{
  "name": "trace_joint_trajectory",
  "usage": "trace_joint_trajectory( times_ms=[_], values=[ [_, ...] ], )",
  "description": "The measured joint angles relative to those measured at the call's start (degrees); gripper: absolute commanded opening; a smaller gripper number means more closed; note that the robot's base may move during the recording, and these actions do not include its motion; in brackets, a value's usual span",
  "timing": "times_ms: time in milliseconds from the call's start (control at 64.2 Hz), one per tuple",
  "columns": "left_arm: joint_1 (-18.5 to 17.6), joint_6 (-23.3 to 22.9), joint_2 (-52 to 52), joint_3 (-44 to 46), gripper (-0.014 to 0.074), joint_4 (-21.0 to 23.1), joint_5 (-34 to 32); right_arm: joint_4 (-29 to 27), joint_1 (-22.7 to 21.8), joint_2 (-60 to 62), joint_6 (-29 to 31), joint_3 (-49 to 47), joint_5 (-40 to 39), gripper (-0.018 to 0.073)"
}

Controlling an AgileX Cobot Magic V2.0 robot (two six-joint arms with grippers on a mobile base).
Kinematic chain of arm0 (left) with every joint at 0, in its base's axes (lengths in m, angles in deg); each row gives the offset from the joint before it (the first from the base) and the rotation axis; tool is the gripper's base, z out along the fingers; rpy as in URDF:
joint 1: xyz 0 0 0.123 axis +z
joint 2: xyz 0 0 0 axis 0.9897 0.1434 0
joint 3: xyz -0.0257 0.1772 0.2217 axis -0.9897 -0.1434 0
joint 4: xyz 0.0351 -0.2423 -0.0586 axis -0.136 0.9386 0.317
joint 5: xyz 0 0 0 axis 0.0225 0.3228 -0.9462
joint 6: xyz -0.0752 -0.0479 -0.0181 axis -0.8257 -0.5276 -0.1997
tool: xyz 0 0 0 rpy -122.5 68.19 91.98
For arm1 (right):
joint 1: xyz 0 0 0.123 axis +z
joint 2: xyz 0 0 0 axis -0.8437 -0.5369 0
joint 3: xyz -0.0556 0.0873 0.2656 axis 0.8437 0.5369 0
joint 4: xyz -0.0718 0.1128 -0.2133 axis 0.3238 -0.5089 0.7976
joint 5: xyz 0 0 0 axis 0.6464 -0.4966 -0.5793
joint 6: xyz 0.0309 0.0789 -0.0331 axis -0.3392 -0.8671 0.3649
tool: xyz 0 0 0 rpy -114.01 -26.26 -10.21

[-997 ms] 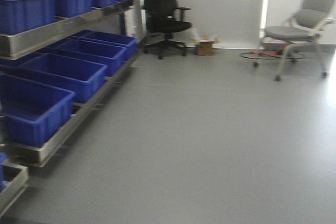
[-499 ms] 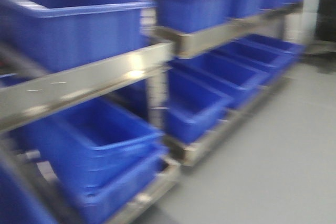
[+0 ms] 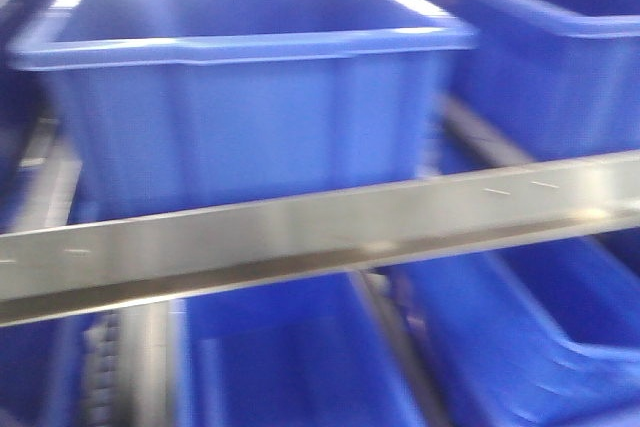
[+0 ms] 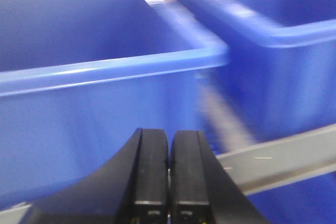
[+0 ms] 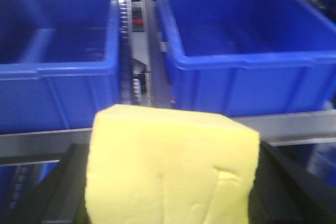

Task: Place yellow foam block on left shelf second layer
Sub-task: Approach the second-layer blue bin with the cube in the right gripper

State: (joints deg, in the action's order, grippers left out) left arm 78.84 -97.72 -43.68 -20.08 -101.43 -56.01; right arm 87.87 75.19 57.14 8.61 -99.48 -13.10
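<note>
The yellow foam block [image 5: 170, 166] fills the lower middle of the right wrist view, gripped between the two black fingers [image 5: 60, 192] of my right gripper [image 5: 170, 203]. It sits just in front of a metal shelf rail [image 5: 294, 124], with two blue bins [image 5: 247, 51] behind it. My left gripper [image 4: 168, 177] is shut and empty, its black pads touching, close in front of a blue bin [image 4: 105, 77] on a shelf. The block and both grippers are out of the front view.
The front view is blurred and shows a large blue bin [image 3: 250, 97] on a steel shelf rail [image 3: 320, 232], more blue bins [image 3: 560, 37] to its right and others [image 3: 290, 367] on the layer below.
The front view has swung left, from open floor and chairs to a close view of the shelf of blue bins.
</note>
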Motion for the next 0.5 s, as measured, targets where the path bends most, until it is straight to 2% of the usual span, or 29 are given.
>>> trace_joint_trajectory(
  times_ms=[499],
  values=[
    [0.0, 0.0, 0.0, 0.0, 0.0137, 0.0, 0.0, 0.0, 0.0, 0.0, 0.0, 0.0, 0.0, 0.033]
  ],
)
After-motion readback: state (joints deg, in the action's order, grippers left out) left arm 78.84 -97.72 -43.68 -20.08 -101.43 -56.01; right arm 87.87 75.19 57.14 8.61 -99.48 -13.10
